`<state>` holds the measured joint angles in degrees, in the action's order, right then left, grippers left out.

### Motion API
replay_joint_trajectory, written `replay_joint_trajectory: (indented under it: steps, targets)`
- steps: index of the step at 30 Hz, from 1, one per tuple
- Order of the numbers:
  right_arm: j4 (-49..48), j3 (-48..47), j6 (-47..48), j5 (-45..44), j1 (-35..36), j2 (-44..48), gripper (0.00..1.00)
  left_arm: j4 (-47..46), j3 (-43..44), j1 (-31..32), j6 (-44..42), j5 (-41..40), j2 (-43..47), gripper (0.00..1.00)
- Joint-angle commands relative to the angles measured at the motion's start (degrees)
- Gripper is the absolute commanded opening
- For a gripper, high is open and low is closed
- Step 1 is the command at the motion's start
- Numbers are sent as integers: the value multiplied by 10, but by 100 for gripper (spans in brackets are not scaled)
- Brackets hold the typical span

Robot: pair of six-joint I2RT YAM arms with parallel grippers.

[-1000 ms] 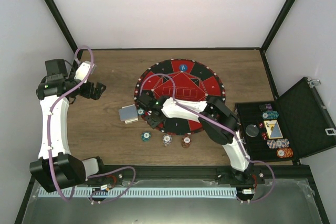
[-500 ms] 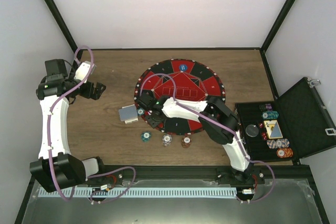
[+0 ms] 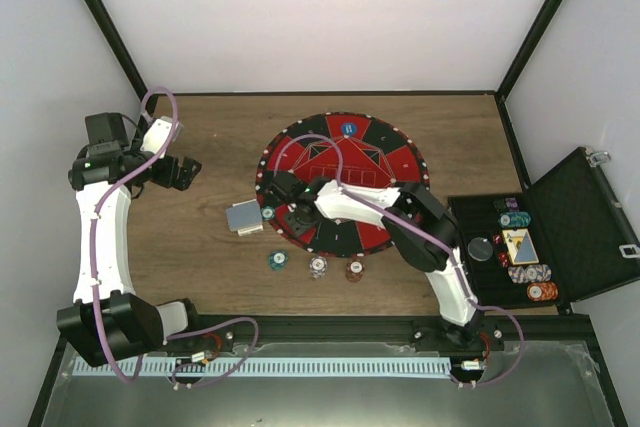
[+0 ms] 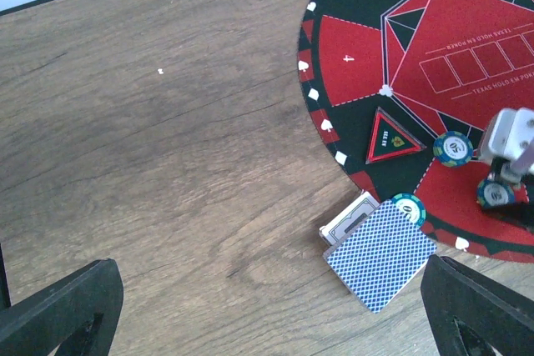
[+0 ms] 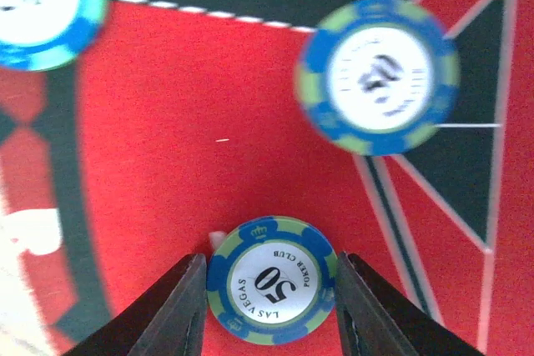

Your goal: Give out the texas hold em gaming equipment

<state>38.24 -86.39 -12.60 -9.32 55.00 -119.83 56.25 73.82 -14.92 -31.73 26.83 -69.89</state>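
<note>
my right gripper [image 3: 290, 215] sits low on the mat [image 3: 345, 162], fingers [image 5: 179, 314] flanking the blue 50 chip [image 5: 273, 280], probably to seat it in its red wedge; whether they pinch it, i cannot tell. left gripper [image 3: 185, 172] hangs spread wide over the surface [image 3: 200, 247], keeping out of the way.

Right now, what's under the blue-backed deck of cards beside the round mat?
A white, dark-bordered flat piece pokes out from under the blue-backed deck of cards on the wooden table; its rest is covered, so I cannot identify it.

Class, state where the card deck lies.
Top view: the card deck lies on the table left of the round mat, a teal chip at its corner.
</note>
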Motion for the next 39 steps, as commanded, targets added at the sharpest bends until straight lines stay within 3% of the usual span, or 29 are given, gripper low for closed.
replay_joint_trajectory:
  steps: [1,10,16,25,28,30,39]
  targets:
    - [13,21,12,-45,-45,4,43,-6,-1,-3,0,3,6,100]
    - [-24,-10,38,-58,-168,-22,40,-7,0,-3,0,6,-2,100]
    - [-4,-156,54,-70,-266,-103,37,-4,8,-4,-2,1,-17,100]
    - [62,-393,70,-67,-327,-240,36,-3,17,-4,4,9,-40,100]
    - [54,-376,67,-55,-321,-210,38,-7,16,-4,3,5,-44,100]
    - [43,-345,67,-48,-310,-173,44,-7,21,-4,5,5,-50,100]
    - [-9,-119,6,3,-261,1,64,-2,28,-4,12,14,-46,100]
